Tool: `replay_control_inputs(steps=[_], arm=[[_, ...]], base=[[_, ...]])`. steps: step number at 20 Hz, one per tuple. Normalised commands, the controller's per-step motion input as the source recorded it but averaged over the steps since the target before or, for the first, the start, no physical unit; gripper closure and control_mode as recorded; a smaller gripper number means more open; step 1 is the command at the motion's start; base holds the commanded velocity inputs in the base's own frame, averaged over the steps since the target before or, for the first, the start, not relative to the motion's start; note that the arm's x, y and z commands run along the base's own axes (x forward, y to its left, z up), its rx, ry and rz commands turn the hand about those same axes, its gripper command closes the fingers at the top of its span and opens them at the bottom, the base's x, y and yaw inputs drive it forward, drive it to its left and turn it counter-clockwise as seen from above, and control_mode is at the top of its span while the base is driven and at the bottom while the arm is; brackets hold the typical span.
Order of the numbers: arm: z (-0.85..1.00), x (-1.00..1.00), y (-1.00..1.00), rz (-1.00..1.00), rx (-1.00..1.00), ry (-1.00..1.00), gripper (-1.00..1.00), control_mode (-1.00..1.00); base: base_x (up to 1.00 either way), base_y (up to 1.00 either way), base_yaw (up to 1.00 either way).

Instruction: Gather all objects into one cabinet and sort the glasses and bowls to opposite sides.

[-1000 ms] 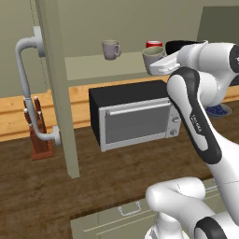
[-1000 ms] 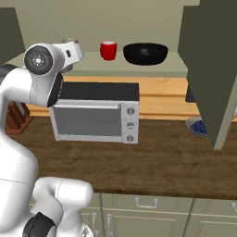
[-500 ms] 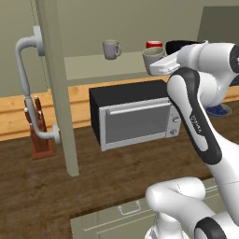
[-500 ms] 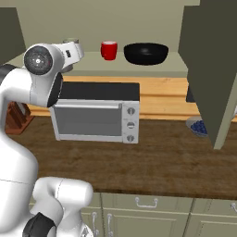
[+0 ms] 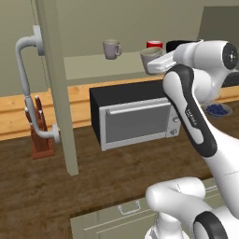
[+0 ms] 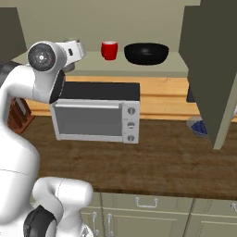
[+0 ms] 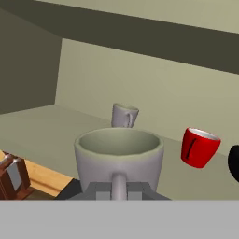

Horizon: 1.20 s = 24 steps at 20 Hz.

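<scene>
text: none legible | arm (image 5: 193,119) — small pale marking on the dark forearm cover, too small to make out | toaster oven (image 6: 95,113) — three knobs, no readable markings

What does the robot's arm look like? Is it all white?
Mostly white. The arm is made of smooth, rounded, glossy white shells with dark grey bands at the joints, and small pale lettering runs along one segment. One joint ends in a round grey cap. The gripper at its tip is white and boxy.
</scene>
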Motion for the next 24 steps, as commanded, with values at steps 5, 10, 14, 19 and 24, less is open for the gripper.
replay_control_inputs(steps=[5, 10, 14, 19, 24], arm=[[0.01, 0.32, 0.03, -0.04, 0.0, 0.0, 1.0, -1.0], [0.01, 0.25, 0.02, -0.07, 0.0, 0.0, 1.0, -1.0], [0.02, 0.3, 0.07, -0.09, 0.0, 0.0, 1.0, -1.0], [0.0, 0.34, 0.13, -0.11, 0.0, 0.0, 1.0, -1.0], [0.0, 0.25, 0.08, -0.12, 0.0, -0.01, 1.0, -1.0]], base=[[0.0, 0.0, 0.0], [0.0, 0.0, 0.0], [0.0, 0.0, 0.0], [0.0, 0.0, 0.0], [0.0, 0.0, 0.0]])
